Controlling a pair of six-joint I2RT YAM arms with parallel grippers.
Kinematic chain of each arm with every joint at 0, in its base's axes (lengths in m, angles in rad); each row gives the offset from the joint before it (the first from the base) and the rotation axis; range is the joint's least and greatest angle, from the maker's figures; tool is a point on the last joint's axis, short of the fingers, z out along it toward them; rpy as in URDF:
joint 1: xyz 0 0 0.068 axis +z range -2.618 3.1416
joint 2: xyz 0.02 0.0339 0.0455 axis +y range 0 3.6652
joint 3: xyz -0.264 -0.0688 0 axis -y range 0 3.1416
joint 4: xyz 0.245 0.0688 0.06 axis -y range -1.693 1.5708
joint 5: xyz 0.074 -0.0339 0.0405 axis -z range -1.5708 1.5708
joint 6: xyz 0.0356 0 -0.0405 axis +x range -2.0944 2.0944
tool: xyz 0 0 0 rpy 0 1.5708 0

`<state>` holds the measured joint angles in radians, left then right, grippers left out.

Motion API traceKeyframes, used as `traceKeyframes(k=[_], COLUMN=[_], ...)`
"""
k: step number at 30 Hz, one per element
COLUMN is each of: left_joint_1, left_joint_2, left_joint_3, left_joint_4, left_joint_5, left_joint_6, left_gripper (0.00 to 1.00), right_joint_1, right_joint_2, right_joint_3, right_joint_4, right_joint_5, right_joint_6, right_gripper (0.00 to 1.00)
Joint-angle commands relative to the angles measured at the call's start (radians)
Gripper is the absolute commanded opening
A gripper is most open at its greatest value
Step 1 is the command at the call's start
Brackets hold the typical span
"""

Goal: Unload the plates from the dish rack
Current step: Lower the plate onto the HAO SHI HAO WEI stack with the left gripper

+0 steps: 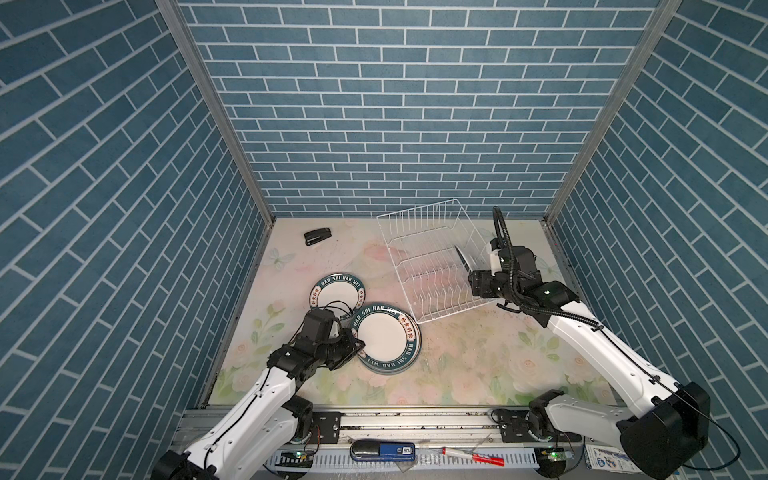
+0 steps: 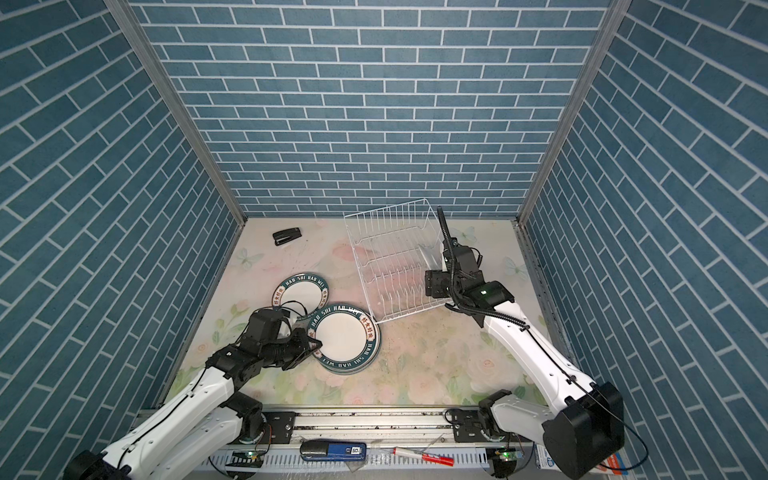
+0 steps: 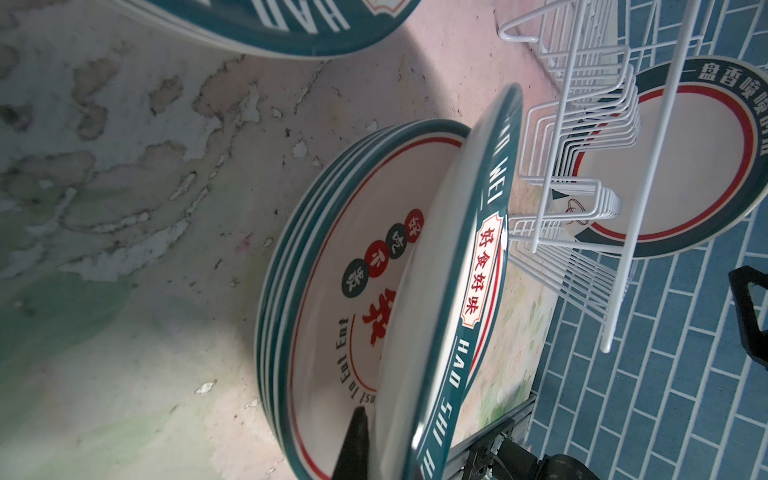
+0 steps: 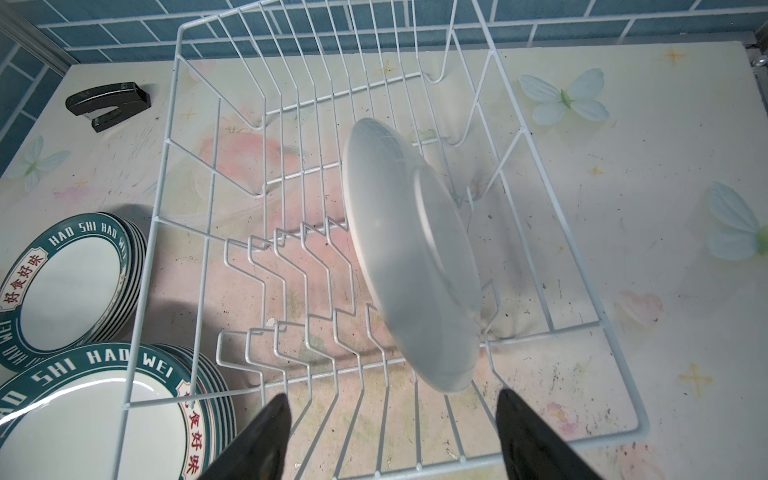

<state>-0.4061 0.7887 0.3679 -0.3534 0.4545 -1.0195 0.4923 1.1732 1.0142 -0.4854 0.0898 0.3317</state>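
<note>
The white wire dish rack (image 1: 415,232) stands at the back right. One pale plate (image 4: 411,257) is left in it, edge-on (image 1: 464,259). My right gripper (image 4: 390,415) hovers open just above that plate's near rim, over the rack (image 4: 174,166), holding nothing. Green-rimmed plates lie in two stacks on the table, a far stack (image 1: 336,291) and a near stack (image 3: 286,266). My left gripper (image 1: 360,344) is shut on the rim of a plate (image 3: 457,291), which it holds tilted over the near stack, one black finger (image 3: 353,444) under it.
A black stapler (image 1: 318,237) lies at the back left. On the front rail are a blue device (image 1: 382,451) and a red marker (image 1: 473,456). Blue brick walls close in the flowered table (image 1: 478,365) on three sides.
</note>
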Motion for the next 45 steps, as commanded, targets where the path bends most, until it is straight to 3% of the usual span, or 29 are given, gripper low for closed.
traceKeyframes(k=[1,4,8,11,20,25,45], left_joint_1=[-0.016,-0.029,-0.047,-0.066,-0.153,-0.208,-0.270], left_joint_2=[0.021,0.031,0.046,0.069,0.181,0.194,0.221], left_joint_3=[0.017,0.027,0.059,0.080,0.145,0.205,0.279], left_joint_4=[-0.005,-0.026,-0.082,-0.089,-0.100,-0.196,-0.341], left_joint_5=[-0.023,-0.033,-0.068,-0.077,-0.138,-0.235,-0.373], left_joint_6=[0.008,0.016,0.037,0.051,0.074,0.085,0.111], left_gripper=[0.12,0.19,0.39,0.42,0.46,0.49,0.56], right_joint_1=[-0.004,-0.004,-0.006,-0.006,-0.006,-0.006,-0.008], right_joint_2=[-0.020,-0.022,-0.023,-0.025,-0.039,-0.045,-0.035], right_joint_3=[-0.030,-0.032,-0.032,-0.032,-0.034,-0.036,-0.036], right_joint_4=[0.004,0.002,0.001,-0.003,-0.009,-0.009,-0.009], right_joint_5=[0.002,0.004,0.005,0.003,0.002,0.003,0.008], right_joint_6=[-0.036,-0.037,-0.037,-0.038,-0.040,-0.042,-0.043], right_gripper=[0.78,0.78,0.78,0.78,0.78,0.78,0.78])
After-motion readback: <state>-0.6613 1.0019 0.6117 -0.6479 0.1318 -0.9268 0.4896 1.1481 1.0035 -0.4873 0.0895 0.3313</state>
